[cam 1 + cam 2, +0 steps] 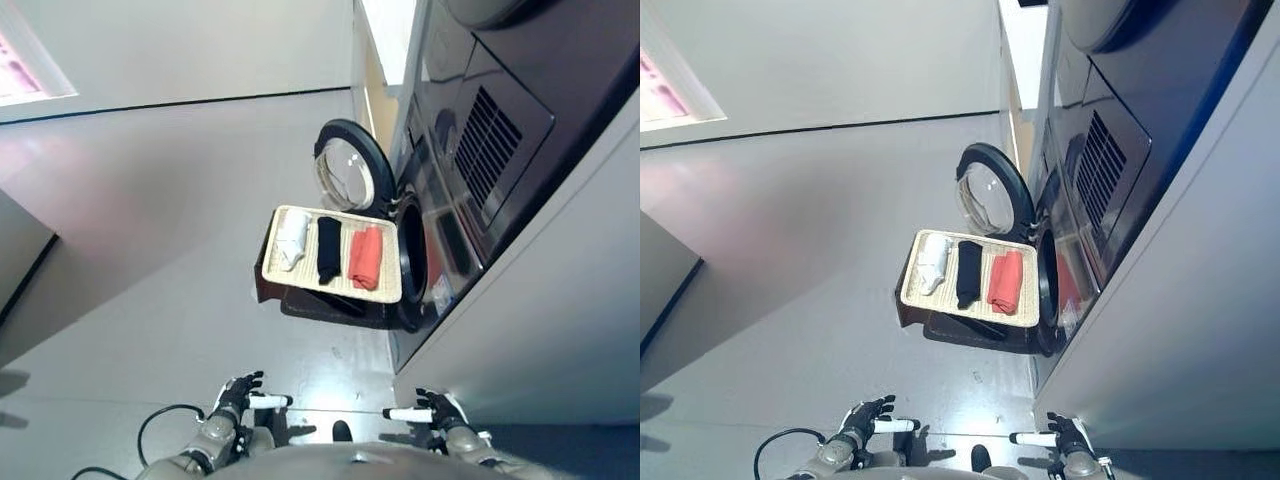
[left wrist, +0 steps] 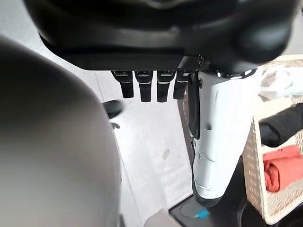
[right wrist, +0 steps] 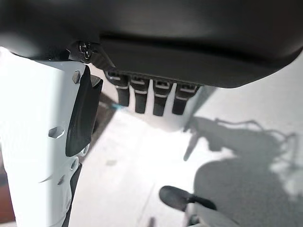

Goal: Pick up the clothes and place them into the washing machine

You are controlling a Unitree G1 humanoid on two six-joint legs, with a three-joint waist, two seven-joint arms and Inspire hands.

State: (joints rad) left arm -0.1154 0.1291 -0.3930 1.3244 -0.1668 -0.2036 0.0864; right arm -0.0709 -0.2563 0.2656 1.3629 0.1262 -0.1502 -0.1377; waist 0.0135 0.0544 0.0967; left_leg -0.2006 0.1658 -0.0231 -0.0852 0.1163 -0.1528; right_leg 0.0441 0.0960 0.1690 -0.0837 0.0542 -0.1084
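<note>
A woven basket [image 1: 282, 215] rests on a dark stand before the washing machine [image 1: 440, 240]. In it lie a white garment [image 1: 292, 240], a black garment [image 1: 328, 248] and a red garment [image 1: 366, 257], side by side. The machine's round door [image 1: 352, 168] hangs open, showing the dark drum opening [image 1: 412, 262]. My left hand [image 1: 238, 396] and right hand [image 1: 438, 410] hover low near the view's bottom edge, well short of the basket. Both are open with straight fingers [image 2: 147, 85] and hold nothing. The left wrist view catches the basket's edge [image 2: 253, 161] with the red garment [image 2: 279, 172].
The pale floor [image 1: 180, 250] stretches wide to the left of the basket. A tall light cabinet wall [image 1: 560, 320] runs along the right beside the washing machine. A dark stand [image 1: 320, 305] sits under the basket.
</note>
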